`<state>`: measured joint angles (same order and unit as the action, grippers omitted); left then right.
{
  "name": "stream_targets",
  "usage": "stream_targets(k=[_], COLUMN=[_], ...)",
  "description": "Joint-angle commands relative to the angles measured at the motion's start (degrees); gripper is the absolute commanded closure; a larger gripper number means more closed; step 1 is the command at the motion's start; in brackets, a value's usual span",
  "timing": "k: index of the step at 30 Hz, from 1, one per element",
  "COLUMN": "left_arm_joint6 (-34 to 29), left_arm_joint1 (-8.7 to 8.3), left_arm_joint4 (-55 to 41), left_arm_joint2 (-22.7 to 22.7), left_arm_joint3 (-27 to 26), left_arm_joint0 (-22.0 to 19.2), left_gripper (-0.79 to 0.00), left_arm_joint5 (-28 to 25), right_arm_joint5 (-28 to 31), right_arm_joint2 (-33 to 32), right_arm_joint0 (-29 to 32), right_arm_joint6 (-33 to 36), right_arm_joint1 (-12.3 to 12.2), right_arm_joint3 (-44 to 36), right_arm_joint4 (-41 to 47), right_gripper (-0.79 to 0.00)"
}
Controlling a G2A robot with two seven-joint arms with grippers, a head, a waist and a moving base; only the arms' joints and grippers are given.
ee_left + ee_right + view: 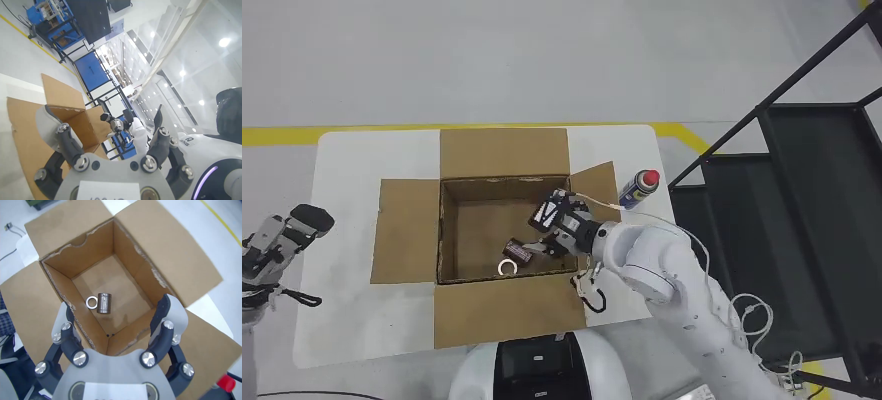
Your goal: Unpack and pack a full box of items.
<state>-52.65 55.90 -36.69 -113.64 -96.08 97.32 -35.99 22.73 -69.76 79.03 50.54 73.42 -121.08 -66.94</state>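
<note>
An open cardboard box (504,152) stands in the middle of the white table (352,180) with its flaps spread out. On its floor lie a short metal cylinder (517,250) (104,303) and, touching it, a flat metal ring (508,266) (91,302). My right gripper (552,228) (115,311) hangs open above the box's right half, pointing down at the two parts and holding nothing. My left gripper (282,240) (103,123) is open and empty, off the table's left edge, facing the box (62,91).
A blue spray can with a red cap (639,187) lies on the table just right of the box. A black metal frame (802,200) stands beyond the table's right side. Bare table shows left of the box.
</note>
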Motion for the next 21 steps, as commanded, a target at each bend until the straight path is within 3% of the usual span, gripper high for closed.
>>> stream_targets(k=[1,5,10,16,21], left_arm_joint6=[-0.05,-0.05,-0.05,-0.05,-0.05], left_arm_joint1=[0.0,0.0,0.0,0.0,0.0], left_arm_joint4=[-0.01,-0.01,-0.01,-0.01,-0.01], left_arm_joint2=[0.07,0.07,0.07,0.07,0.07], left_arm_joint3=[-0.01,-0.01,-0.01,-0.01,-0.01], left_arm_joint0=[-0.06,-0.06,-0.06,-0.06,-0.06], left_gripper=[-0.785,-0.785,-0.785,-0.785,-0.785], left_arm_joint5=[0.01,0.01,0.01,0.01,0.01], right_arm_joint5=[0.12,0.69,5.62,13.91,15.02], right_arm_joint2=[-7.17,-18.56,-28.9,-34.07,-34.1], right_arm_joint0=[4.06,10.77,17.91,23.3,23.84], right_arm_joint6=[-1.86,-8.65,-20.77,-31.28,-31.32], right_arm_joint1=[-0.68,-1.51,-2.02,-2.42,-2.51], right_arm_joint3=[-4.08,-7.65,-4.14,3.5,4.46], right_arm_joint4=[2.2,6.39,11.31,13.82,13.54], right_gripper=[-0.785,-0.785,-0.785,-0.785,-0.785])
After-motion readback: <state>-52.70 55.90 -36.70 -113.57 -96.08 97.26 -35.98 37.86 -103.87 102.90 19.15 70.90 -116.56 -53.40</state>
